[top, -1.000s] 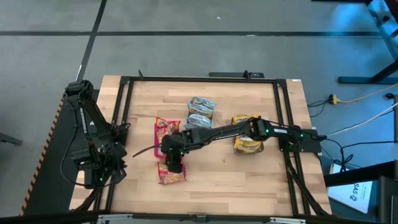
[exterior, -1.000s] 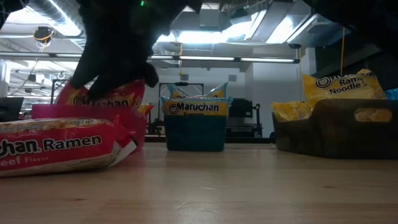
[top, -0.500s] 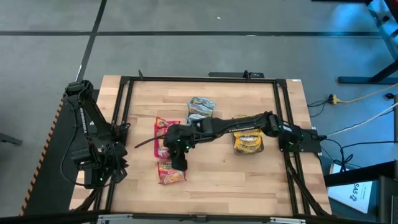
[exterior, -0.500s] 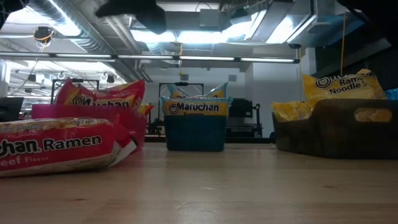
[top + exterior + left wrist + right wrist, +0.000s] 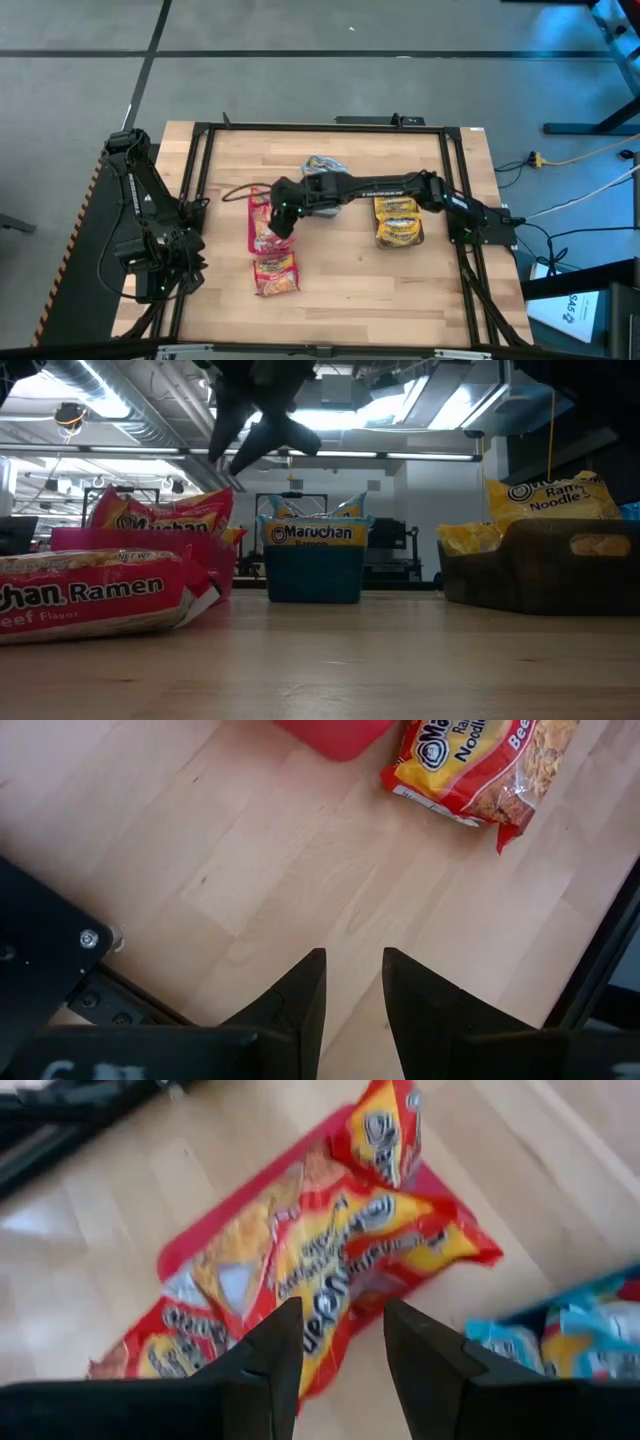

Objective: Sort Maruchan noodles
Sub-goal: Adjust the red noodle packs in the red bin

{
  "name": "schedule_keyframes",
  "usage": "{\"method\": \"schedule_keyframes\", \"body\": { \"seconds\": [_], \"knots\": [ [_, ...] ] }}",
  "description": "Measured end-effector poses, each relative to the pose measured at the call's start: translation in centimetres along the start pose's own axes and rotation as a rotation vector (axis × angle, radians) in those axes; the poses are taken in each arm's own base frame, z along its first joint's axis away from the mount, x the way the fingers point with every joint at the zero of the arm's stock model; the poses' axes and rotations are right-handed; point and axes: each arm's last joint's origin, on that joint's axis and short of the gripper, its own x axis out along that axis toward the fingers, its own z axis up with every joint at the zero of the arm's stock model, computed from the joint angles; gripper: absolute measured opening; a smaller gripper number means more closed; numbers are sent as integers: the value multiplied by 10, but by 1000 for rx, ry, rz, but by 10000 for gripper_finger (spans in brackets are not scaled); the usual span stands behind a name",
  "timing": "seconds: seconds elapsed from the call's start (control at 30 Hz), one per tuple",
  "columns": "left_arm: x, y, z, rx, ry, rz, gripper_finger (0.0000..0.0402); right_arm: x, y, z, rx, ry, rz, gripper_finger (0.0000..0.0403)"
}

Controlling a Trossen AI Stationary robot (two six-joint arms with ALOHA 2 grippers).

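**Right gripper empty above the pink bin, one red packet loose on the wood**

The right gripper (image 5: 283,215) hangs over the pink plastic bin (image 5: 251,215) holding crinkly red Maruchan packets (image 5: 330,1270). Its two dark fingers (image 5: 275,1350) stand apart with nothing between them, and the low view shows them splayed high above the table. Straight below and ahead of the jaws lies the heap of red packets already in that bin.

The thing not yet sorted appears to be the loose red-and-yellow square ramen packet (image 5: 275,274) lying flat on the bare pale wooden table (image 5: 350,280). From the right jaws it lies back toward the front edge of the table, just beyond the pink bin's near end and apart from it. Its long axis looks to run roughly across the table, though the packet is close to square.

The left gripper (image 5: 352,982) waits low at its own side, fingers slightly parted and empty. The same loose packet (image 5: 480,765) shows ahead of them, near a corner of the red bin. The right arm, already stretched over that spot, seems the nearer.

Light-blue packets sit in the teal bin (image 5: 314,570), yellow ones in the grey bin (image 5: 540,575).
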Motion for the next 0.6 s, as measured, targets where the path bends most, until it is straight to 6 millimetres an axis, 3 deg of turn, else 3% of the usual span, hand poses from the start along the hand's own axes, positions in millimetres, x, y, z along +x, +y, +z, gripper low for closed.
{"method": "schedule_keyframes", "body": {
  "seconds": [0.6],
  "knots": [
    [0, 0, 0, 10, 2, 0, 95, 45, -1, -5, 16, -4, 7, 138]
  ]
}}
